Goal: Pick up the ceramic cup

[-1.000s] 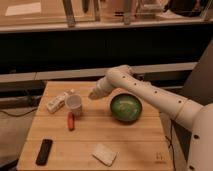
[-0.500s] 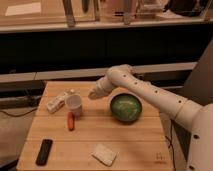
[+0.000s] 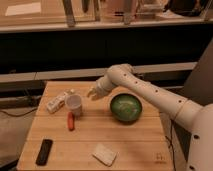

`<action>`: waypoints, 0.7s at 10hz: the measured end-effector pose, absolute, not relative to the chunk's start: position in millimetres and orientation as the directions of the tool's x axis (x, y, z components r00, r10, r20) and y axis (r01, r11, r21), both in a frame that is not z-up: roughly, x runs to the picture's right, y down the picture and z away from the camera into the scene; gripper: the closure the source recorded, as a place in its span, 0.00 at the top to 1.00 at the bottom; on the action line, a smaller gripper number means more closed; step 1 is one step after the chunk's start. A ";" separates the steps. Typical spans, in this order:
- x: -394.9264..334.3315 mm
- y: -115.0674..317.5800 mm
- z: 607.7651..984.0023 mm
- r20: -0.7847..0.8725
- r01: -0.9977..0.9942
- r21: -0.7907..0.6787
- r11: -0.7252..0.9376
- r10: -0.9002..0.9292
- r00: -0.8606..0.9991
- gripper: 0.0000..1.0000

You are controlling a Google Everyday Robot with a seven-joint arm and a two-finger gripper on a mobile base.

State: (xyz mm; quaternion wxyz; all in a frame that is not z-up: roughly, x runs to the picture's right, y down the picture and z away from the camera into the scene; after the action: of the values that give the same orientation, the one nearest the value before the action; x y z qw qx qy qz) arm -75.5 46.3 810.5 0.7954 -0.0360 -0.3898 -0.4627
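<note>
The ceramic cup [image 3: 74, 104] is small, white and tapered, and stands upright on the left part of the wooden table [image 3: 135, 145]. My gripper [image 3: 92, 93] hangs just right of the cup and a little above its rim, at the end of the white arm that reaches in from the right. It holds nothing that I can see. The green bowl [image 3: 125, 107] sits to the right of the gripper, under the arm.
A white box-like packet [image 3: 57, 101] lies just left of the cup. A red object [image 3: 71, 121] lies in front of the cup. A black remote [image 3: 44, 151] lies at the front left, a flat white packet [image 3: 104, 154] at the front centre.
</note>
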 end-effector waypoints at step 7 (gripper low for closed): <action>-86.1 51.1 807.6 0.672 0.775 0.330 0.539 -0.711 0.209 0.80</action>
State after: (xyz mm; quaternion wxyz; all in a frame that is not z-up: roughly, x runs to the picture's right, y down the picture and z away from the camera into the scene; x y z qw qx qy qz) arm -86.1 51.1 807.6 0.7764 -0.0391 -0.4086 -0.4783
